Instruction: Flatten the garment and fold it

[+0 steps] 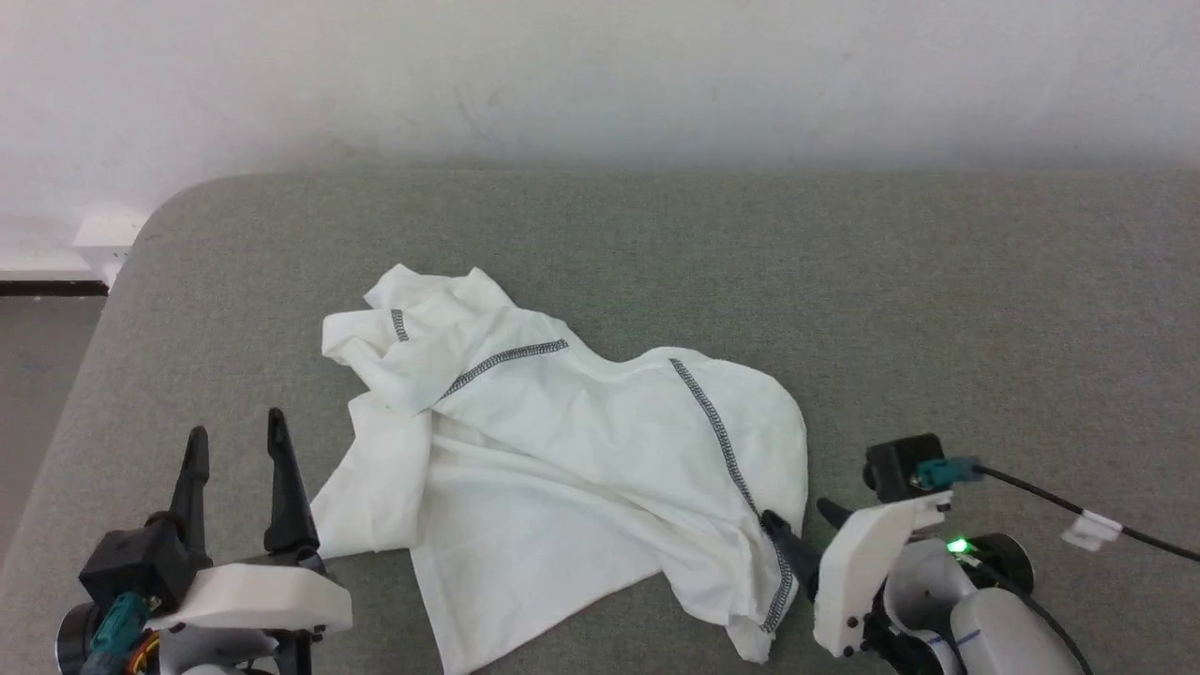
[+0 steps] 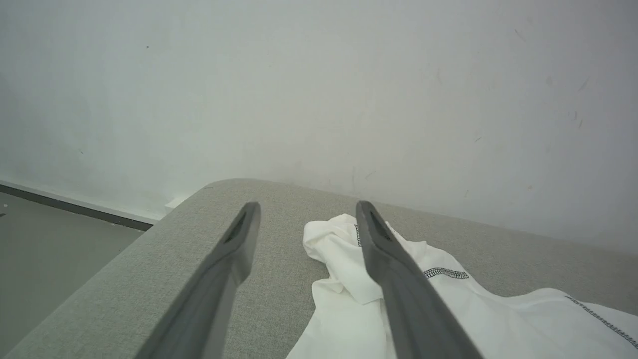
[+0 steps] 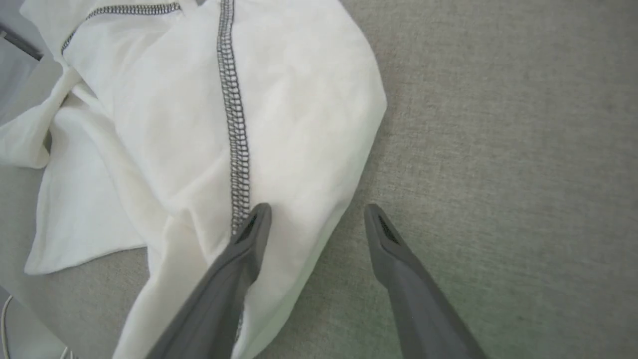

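Garment lies crumpled on the grey fabric worktop, a white heap toward the near edge and left of the middle, well short of the far edge and the rounded far-left corner. It isn't flat at all. One bunched end is piled up on the side facing the far-left corner, and a broad rounded lobe bulges toward the right edge. Dark grey zigzag seams show on top: a long one runs down the right half toward the near edge, and a shorter one slants across the bunched part.

On to the right pincer at the near edge, hard against the garment's right-hand hem, and its jaws are spread wide. In the right wrist view one finger crosses the cloth partway along the long seam while the other sits over bare worktop. Whether it touches the cloth, I can't tell.

Over on the other side, the left pincer is near the near-left corner, just beside the garment's left flap. It's also spread wide and gripping nothing.

A black cable with a white tag trails off toward the right edge. A plain white wall stands behind the far edge.
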